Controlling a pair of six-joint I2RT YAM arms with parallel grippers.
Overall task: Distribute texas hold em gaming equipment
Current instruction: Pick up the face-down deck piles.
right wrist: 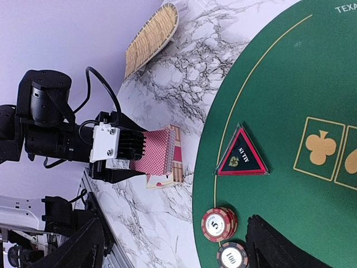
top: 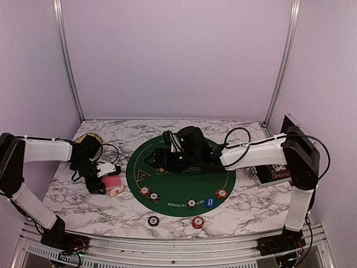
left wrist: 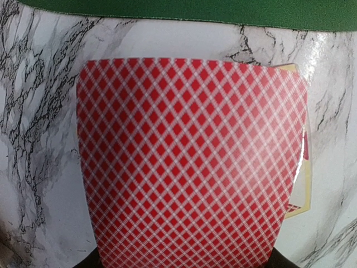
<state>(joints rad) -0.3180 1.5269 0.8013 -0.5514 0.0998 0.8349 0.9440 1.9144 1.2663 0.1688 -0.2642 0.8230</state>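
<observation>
My left gripper [top: 106, 178] is shut on a stack of red-backed playing cards [left wrist: 189, 162] and holds it just above a card box [left wrist: 302, 167] on the marble, left of the green mat. The cards also show in the right wrist view [right wrist: 157, 152]. My right gripper [top: 163, 159] is open and empty, and hovers over the mat's left part. The black-and-red triangular marker [right wrist: 241, 157] lies on the mat. Red chips [right wrist: 218, 223] and a dark chip [right wrist: 231, 257] sit below it. The blue button [top: 209, 202] and more chips [top: 191, 204] line the mat's near edge.
Two chips [top: 153, 221] [top: 197, 222] lie on the marble in front of the mat [top: 184, 187]. A tan woven basket [top: 89, 139] stands at the back left. A black hinged case [top: 279, 170] sits at the right edge.
</observation>
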